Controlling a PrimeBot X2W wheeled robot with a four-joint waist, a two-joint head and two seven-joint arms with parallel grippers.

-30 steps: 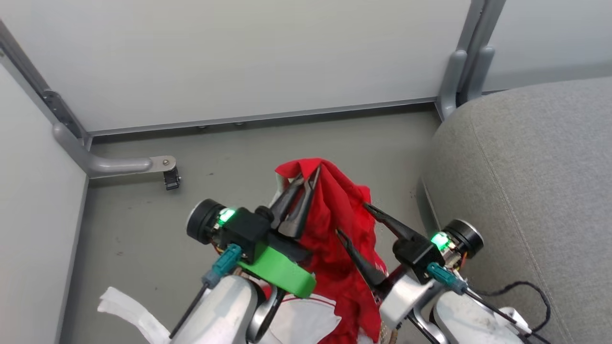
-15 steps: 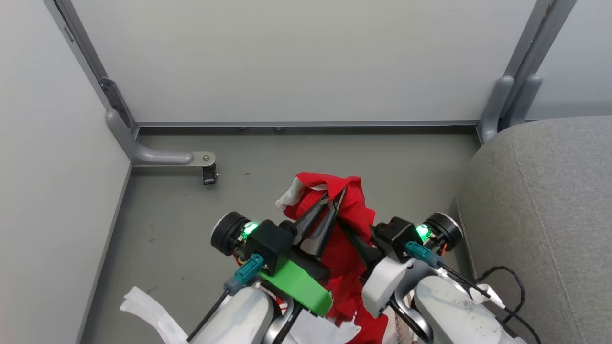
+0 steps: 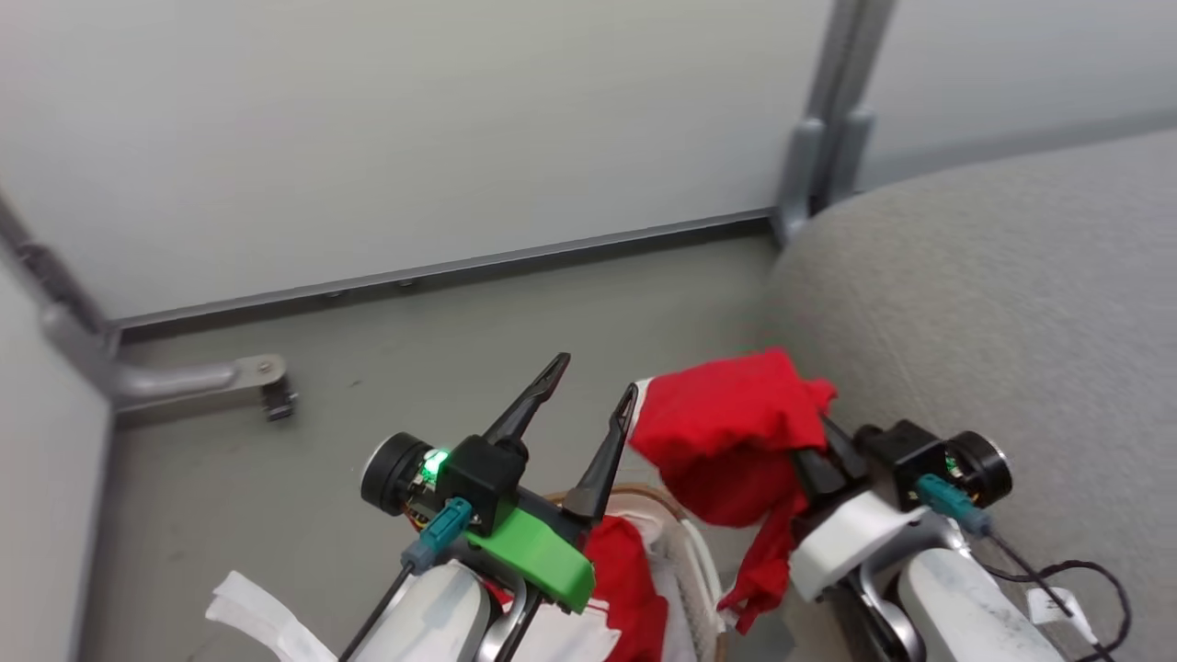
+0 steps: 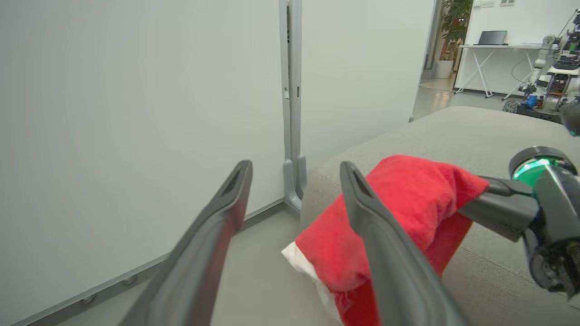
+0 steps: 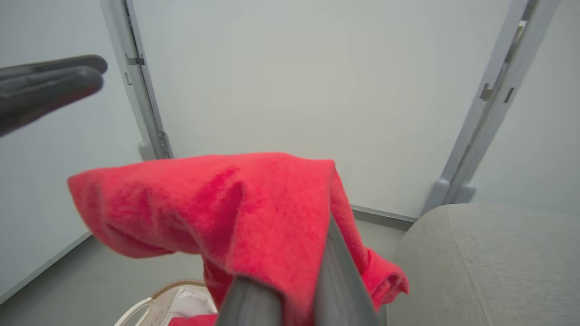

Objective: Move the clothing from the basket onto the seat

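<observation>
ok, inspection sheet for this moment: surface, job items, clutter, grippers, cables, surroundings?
Surface: grey seat, no garment resting on the part in view; grey floor beside it.
Job's things: lifted red garment hangs in the air beside the seat's edge; second red garment lies in the basket.
Clutter: white cloth strip by the left forearm.
Grippers: left gripper open, holding nothing; right gripper shut on the lifted red garment.
Cables: black cable loops off the right arm over the seat.
Surroundings: pale partition panels, grey caster foot.
</observation>
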